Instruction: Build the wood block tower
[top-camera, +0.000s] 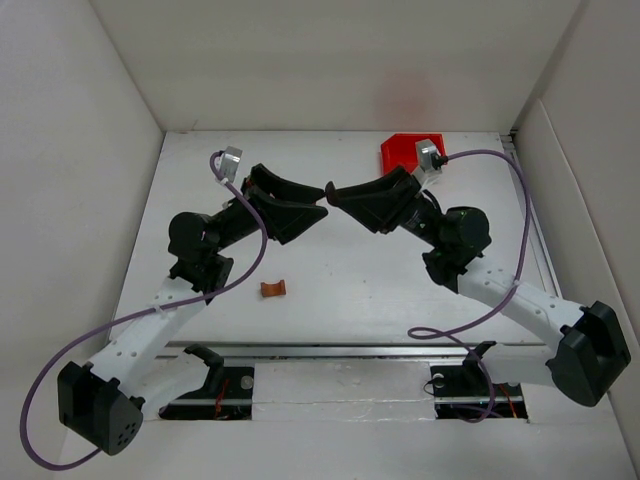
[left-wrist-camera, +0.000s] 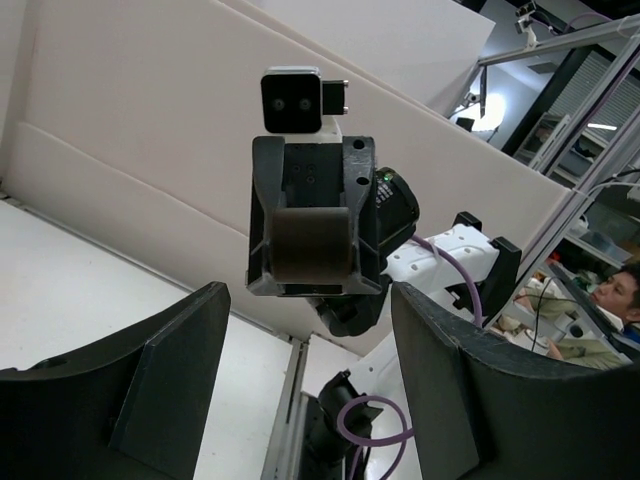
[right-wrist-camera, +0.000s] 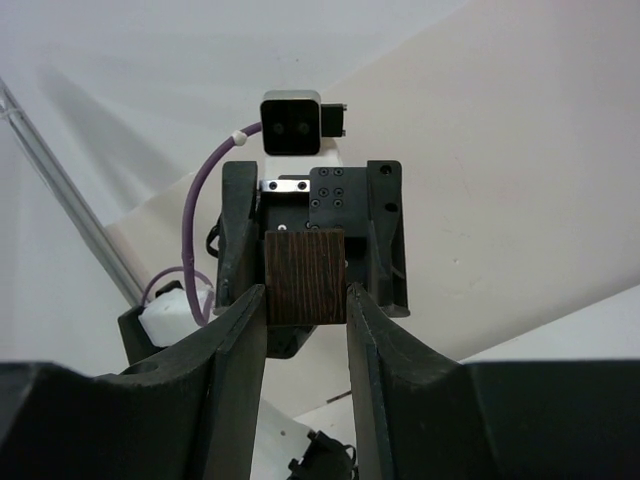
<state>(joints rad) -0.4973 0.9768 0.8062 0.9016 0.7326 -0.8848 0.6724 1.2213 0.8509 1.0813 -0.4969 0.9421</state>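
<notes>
Right claw (right-wrist-camera: 305, 305) is clamped on a dark brown wood block (right-wrist-camera: 305, 277) and holds it up in the air. Left claw (left-wrist-camera: 308, 298) faces it nose to nose above the middle of the table (top-camera: 350, 295). Its jaws stand apart, with the block showing between them but nothing pinched. This looks like a mid-air hand-over, and that is where it could fail. If the right claw lets go before the left has closed squarely, the block would drop to the table and might bounce away. If the left closes off-centre, the block could twist, or the two sets of fingers could knock together, since their tips nearly touch. No tower shows in any view, so I judge the build barely begun. The only other piece in sight is a reddish-brown arch block (top-camera: 274, 289), lying alone on the table just beside the left arm and well apart from both claws. A red bin (top-camera: 400, 150) sits at the far edge behind the right arm, and a purple cable (right-wrist-camera: 193, 220) loops off each wrist. Neither stands in the way of the exchange.
</notes>
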